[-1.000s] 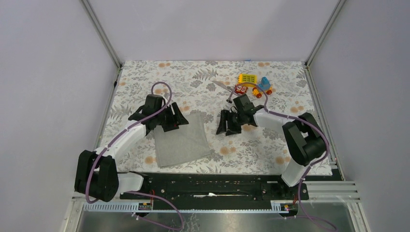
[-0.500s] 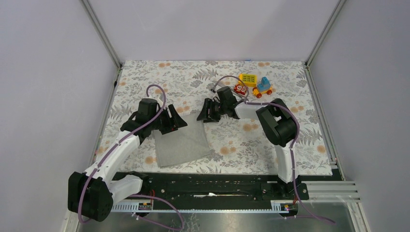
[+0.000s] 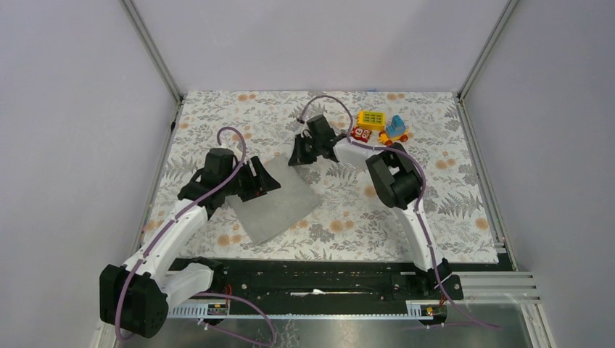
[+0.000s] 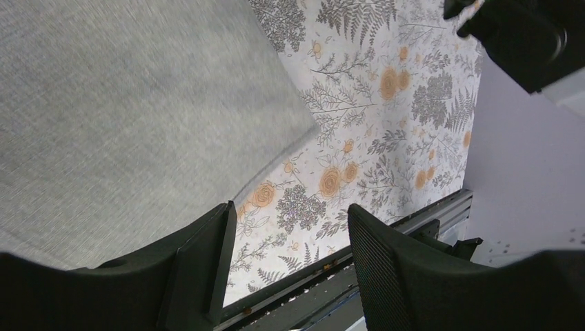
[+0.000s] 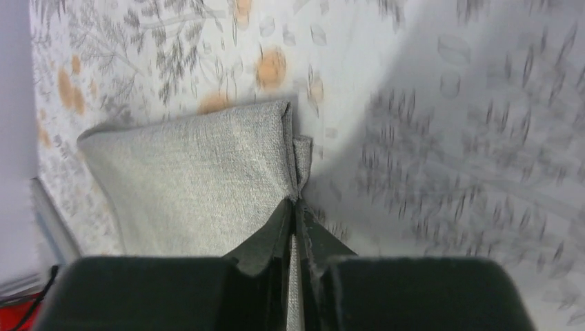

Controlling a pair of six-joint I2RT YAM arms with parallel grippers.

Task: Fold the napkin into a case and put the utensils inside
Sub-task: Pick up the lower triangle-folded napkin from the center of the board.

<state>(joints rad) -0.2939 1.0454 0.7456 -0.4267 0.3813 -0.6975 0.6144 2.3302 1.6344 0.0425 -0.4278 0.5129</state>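
the right gripper [image 5: 296, 209] has its fingers clamped on a corner of the plain grey square cloth napkin [image 5: 200, 179], which spreads ahead and left of them. the left gripper [image 4: 290, 231] has its fingers apart, the napkin lying ahead-left of them.

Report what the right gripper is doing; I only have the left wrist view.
Observer: The right gripper is shut on a corner of the napkin, and the cloth is doubled over at the pinch.
Operator: Give me its position from above.
Observer: In the top view it sits at the napkin's far corner. The toy blocks lie further to the right, apart from it.
Operator: Locate the utensils.
Observer: None of the views shows them clearly, so I cannot tell where they are.
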